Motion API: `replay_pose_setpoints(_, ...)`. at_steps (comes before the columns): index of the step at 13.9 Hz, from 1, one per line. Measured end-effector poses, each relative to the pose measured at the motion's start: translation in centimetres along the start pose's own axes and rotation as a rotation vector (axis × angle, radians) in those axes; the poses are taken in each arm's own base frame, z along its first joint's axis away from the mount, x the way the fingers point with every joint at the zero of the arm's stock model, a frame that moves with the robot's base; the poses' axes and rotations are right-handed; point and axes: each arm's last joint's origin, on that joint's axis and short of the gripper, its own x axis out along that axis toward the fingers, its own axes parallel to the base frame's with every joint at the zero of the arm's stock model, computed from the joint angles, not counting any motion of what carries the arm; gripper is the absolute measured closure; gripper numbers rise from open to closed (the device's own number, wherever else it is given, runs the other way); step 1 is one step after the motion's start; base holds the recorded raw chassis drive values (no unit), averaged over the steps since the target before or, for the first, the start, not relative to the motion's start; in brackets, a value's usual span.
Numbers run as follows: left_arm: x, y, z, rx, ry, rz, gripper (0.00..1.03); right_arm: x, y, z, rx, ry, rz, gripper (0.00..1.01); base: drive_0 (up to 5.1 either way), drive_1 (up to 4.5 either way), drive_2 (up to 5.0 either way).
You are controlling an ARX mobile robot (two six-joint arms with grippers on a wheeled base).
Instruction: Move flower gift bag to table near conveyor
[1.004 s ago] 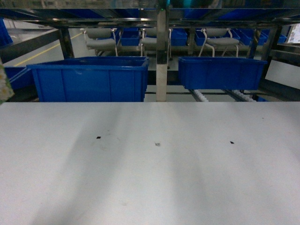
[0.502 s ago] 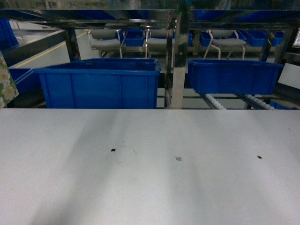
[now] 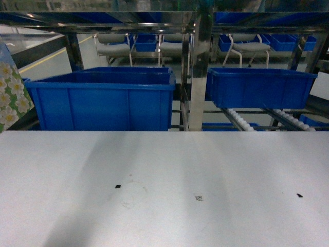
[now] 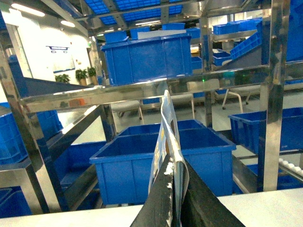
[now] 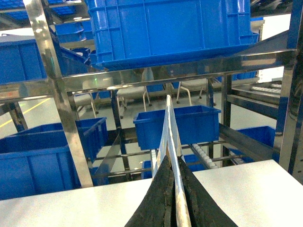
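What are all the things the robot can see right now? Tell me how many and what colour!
table: one, white, filling the lower half of the head view, with a few tiny black marks.
conveyor: one steel frame with white rollers, just behind the table.
bins: at least two big ones close by, blue, on the conveyor; more blue ones on shelves above and behind.
chairs: about three, grey, far back behind the frame.
gift bags: two, one with a flower pattern at the left edge of the head view; a thin edge rises between the fingers in both wrist views.
left hand: one, black, shut on one bag's edge.
right hand: one, black, shut on the other bag's edge.
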Motion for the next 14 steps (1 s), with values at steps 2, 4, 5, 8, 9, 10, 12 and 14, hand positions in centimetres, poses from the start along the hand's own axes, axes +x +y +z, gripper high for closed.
replay_pose_setpoints(2,0.0,0.0,0.0,0.000,0.000,0.001,1.01,0.6,-0.2,0.1,-0.013,-0.027,0.026,0.99,0.0,0.00,0.0)
replay_pose_setpoints(4,0.0,0.0,0.0,0.000,0.000,0.001,1.01,2.2,-0.7,-1.4,-0.020,0.011,0.039,0.99,0.0,0.00,0.0)
replay_pose_setpoints(5,0.0,0.0,0.0,0.000,0.000,0.001,1.01,2.9,-0.7,-2.1,-0.023,0.026,0.054,0.99,0.0,0.00,0.0)
replay_pose_setpoints(8,0.0,0.0,0.0,0.000,-0.001,0.001,1.01,5.0,-0.3,-3.9,-0.053,0.039,0.126,0.99,0.0,0.00,0.0)
replay_pose_setpoints(9,0.0,0.0,0.0,0.000,0.000,0.001,1.01,5.7,-0.2,-4.5,-0.060,0.050,0.145,0.99,0.0,0.00,0.0)
replay_pose_setpoints(10,0.0,0.0,0.0,0.000,-0.001,0.001,1.01,6.7,-0.3,-5.1,-0.071,0.052,0.164,0.99,0.0,0.00,0.0)
replay_pose_setpoints(12,0.0,0.0,0.0,0.000,-0.001,0.001,1.01,8.6,-0.7,-6.2,-0.072,0.072,0.183,0.99,0.0,0.00,0.0)
replay_pose_setpoints(14,0.0,0.0,0.0,0.000,-0.001,0.001,1.01,10.1,-0.8,-7.7,-0.055,0.140,0.213,0.99,0.0,0.00,0.0)
